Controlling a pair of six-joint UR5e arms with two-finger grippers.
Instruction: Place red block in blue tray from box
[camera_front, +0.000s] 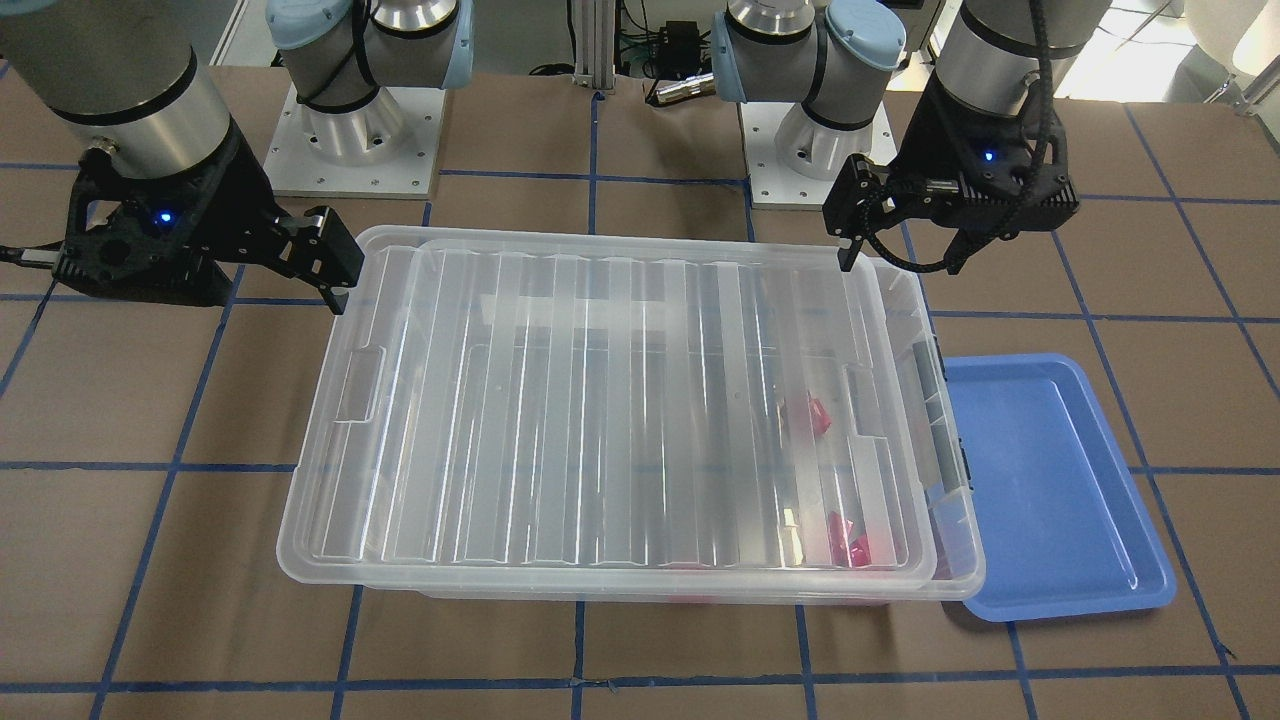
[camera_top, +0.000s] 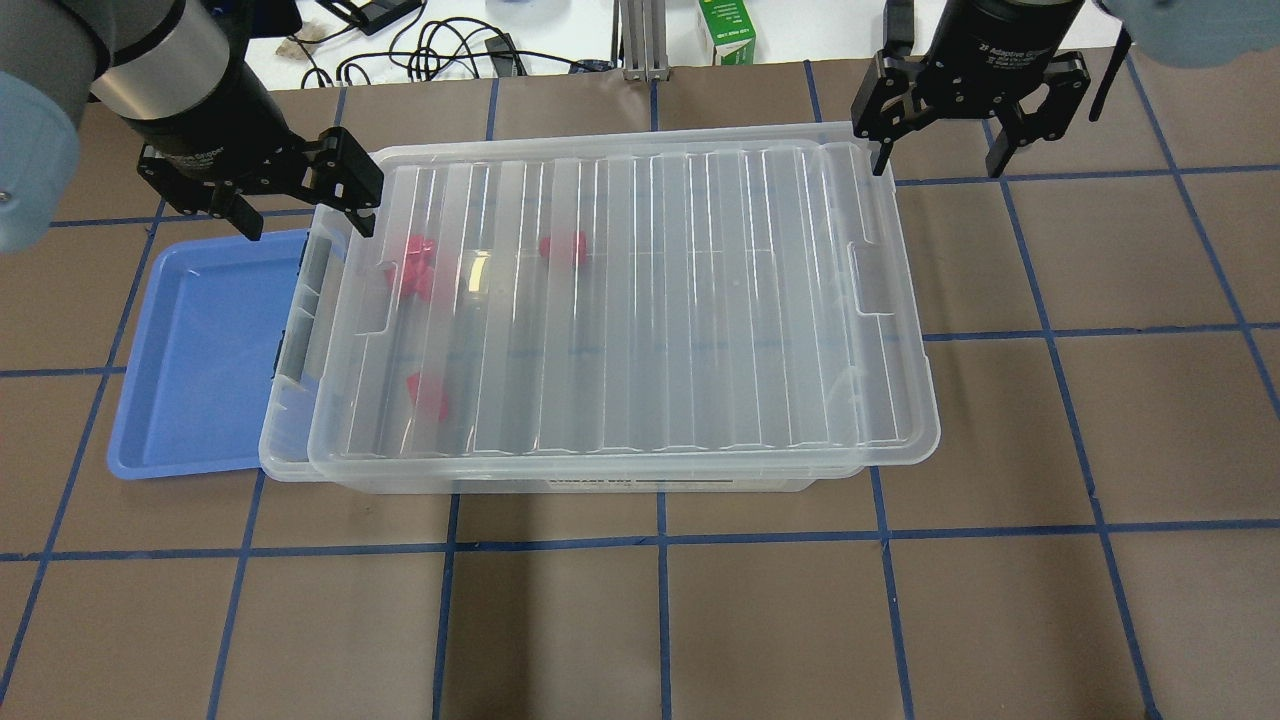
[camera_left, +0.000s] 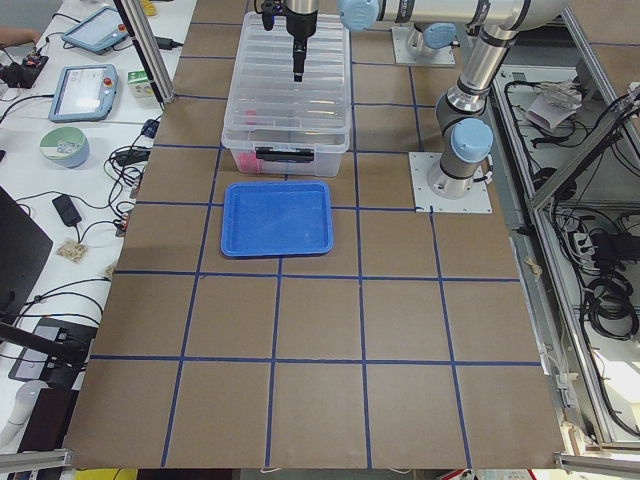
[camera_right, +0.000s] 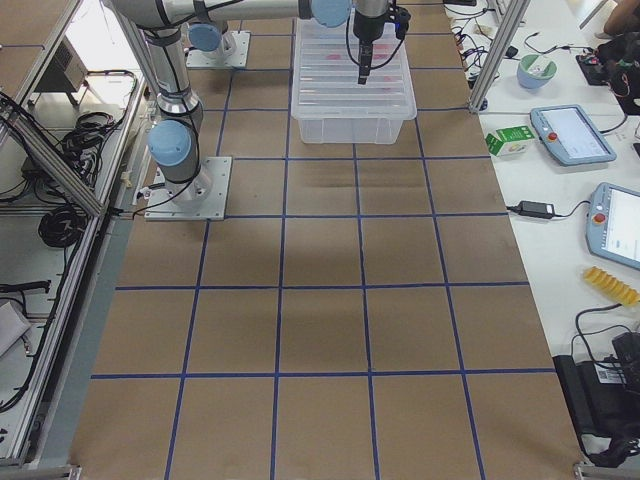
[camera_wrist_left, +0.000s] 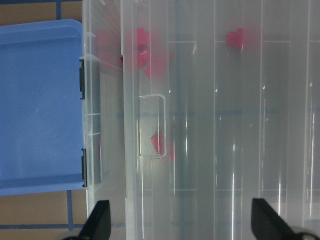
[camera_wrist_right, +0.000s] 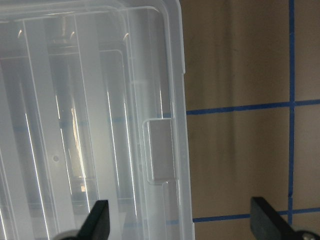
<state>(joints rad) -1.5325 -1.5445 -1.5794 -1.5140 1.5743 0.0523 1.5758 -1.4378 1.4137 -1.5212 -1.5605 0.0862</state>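
I judge lid removal in hand: left gripper (camera_top: 305, 208) and right gripper (camera_top: 940, 162) hang wide open at the ends of the ribbed translucent lid (camera_top: 640, 300). Next, clamp it and lift it off the large clear plastic box (camera_top: 600, 482).

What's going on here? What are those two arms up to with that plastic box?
Two robot arms are poised at either end of a clear box. The left claw and right claw are both open and hold nothing. The lid lies on the box, shifted away from the tray end. Several red blocks show through it, inside. The blue tray beside the box has no block in it yet.
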